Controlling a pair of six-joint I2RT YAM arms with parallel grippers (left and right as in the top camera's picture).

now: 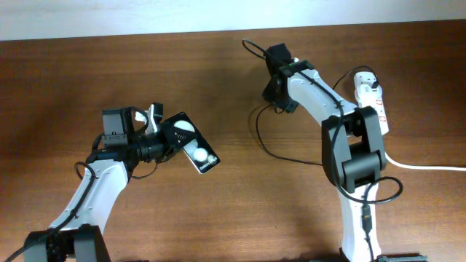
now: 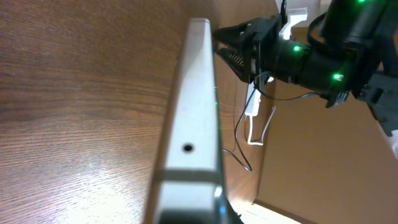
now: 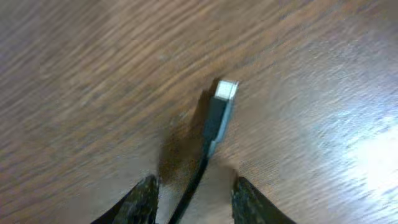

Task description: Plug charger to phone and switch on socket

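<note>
My left gripper is shut on the phone, a black slab with two white round spots, and holds it tilted above the table at left centre. In the left wrist view the phone's pale edge fills the middle, and the fingers are hidden. The charger's thin black cable curls across the table to my right gripper. In the right wrist view the plug tip lies on the wood, and the cable runs back between my open right fingers. The white socket lies at the far right.
The socket's thick white cord runs off the right edge. The right arm shows in the left wrist view beyond the phone's end. The brown wooden table ends at a pale back wall.
</note>
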